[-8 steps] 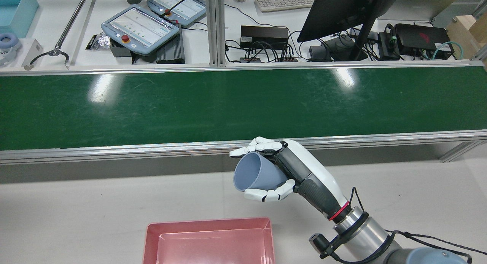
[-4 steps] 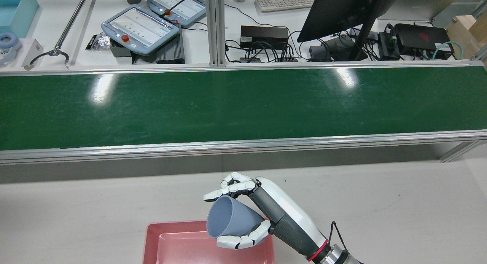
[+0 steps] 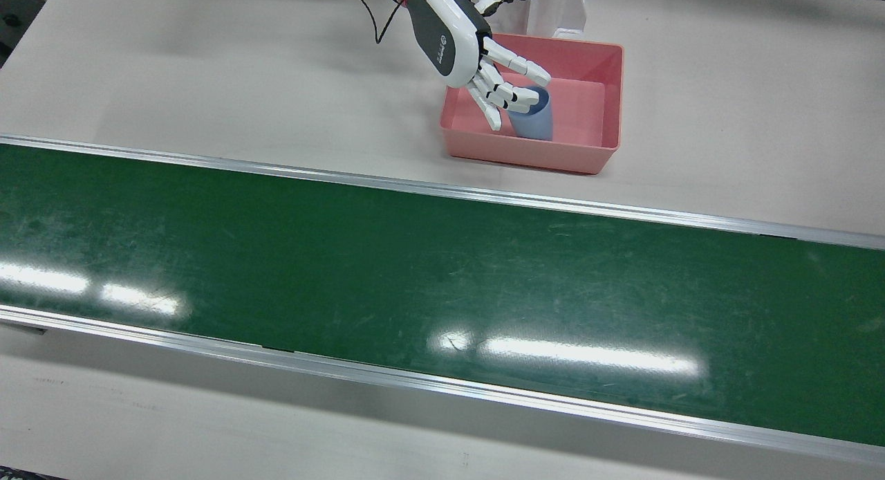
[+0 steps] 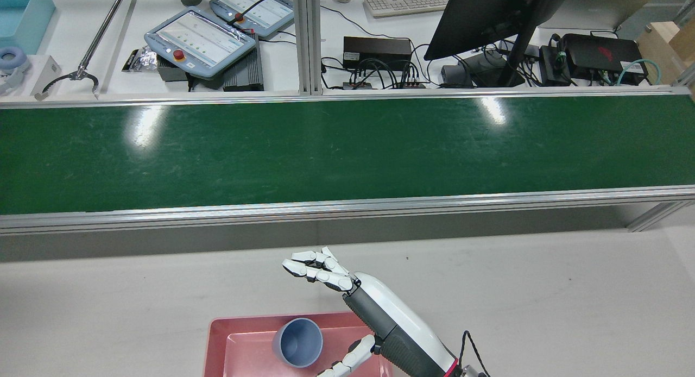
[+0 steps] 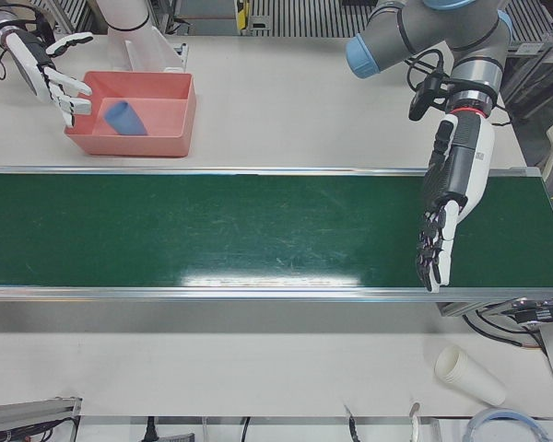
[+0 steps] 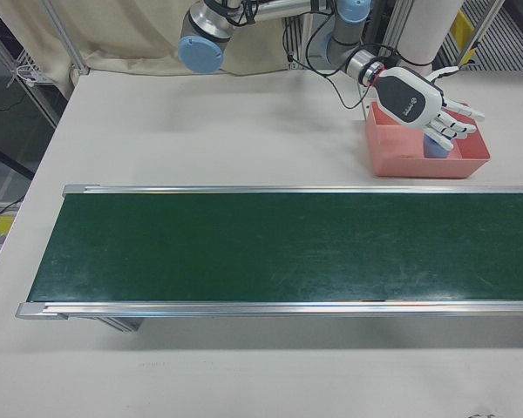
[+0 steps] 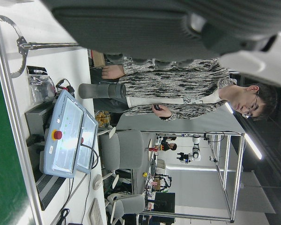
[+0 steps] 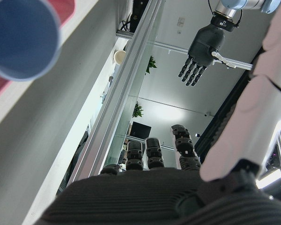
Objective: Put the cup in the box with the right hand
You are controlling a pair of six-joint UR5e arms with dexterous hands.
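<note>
The blue-grey cup (image 4: pixel 297 343) is inside the pink box (image 4: pixel 239 325), its mouth facing up towards the rear camera, and nothing holds it. My right hand (image 4: pixel 374 312) is open just above the box's right side, fingers spread and apart from the cup. In the front view the right hand (image 3: pixel 463 41) reaches over the box's (image 3: pixel 532 151) left wall, its fingertips above the cup (image 3: pixel 532 113). The cup looks tilted in the left-front view (image 5: pixel 125 118). My left hand (image 5: pixel 447 203) hangs open and empty over the far end of the belt.
The green conveyor belt (image 3: pixel 415 279) runs across the table in front of the box. A white pedestal (image 3: pixel 556 10) stands right behind the box. A stack of paper cups (image 5: pixel 468 376) lies on the operators' side beyond the belt.
My right hand carried the cup down and back over the pink box, then opened. The cup has left the hand and now lies in the box.
</note>
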